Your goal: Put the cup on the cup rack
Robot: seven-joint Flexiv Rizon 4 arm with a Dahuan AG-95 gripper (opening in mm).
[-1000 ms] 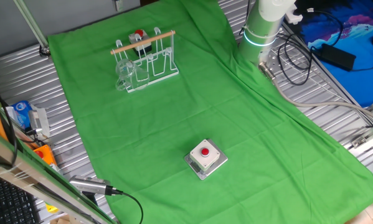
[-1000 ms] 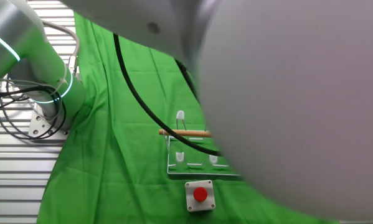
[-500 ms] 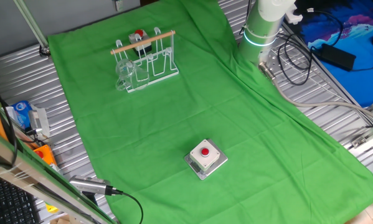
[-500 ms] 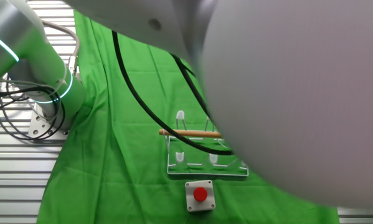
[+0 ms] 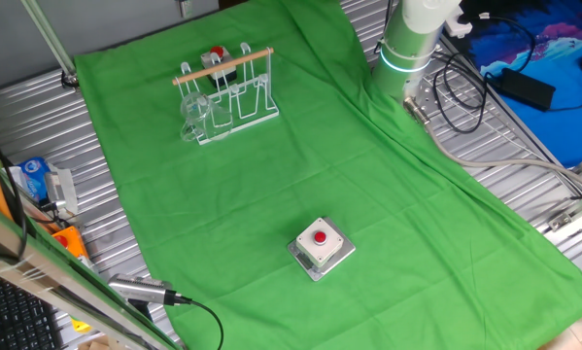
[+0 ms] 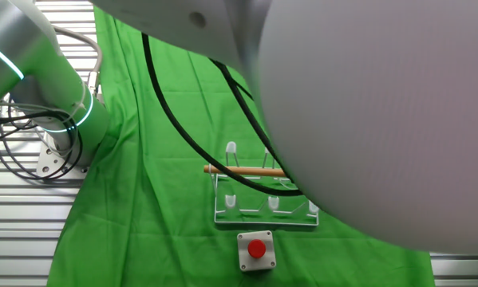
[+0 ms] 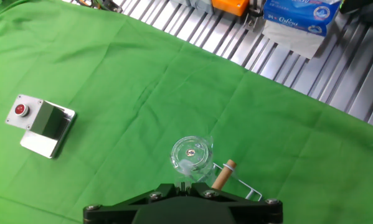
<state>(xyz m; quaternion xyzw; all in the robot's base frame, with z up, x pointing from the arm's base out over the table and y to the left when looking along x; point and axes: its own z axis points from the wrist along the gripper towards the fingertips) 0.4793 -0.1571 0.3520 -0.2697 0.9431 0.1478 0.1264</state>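
The white wire cup rack (image 5: 234,92) with a wooden top bar stands at the far left of the green cloth. The clear cup (image 5: 195,118) is at its left end, against an end prong; whether it hangs on the prong is unclear. In the hand view I look down on the cup (image 7: 191,154), beside the bar's end (image 7: 223,173). My gripper (image 7: 182,184) shows only as a dark body at the bottom edge, above the cup and apart from it. In the other fixed view the rack (image 6: 264,209) is partly behind my arm and the cup is hidden.
A red-button box (image 5: 321,245) sits on the cloth near the front, also in the hand view (image 7: 42,123). A tissue pack (image 7: 301,15) and an orange item (image 7: 231,5) lie on the metal slats beyond the cloth edge. My arm base (image 5: 407,49) and its cables stand at the back right.
In the other fixed view my arm has shifted a little, uncovering more of the rack's base. The cup and the rack have not moved.
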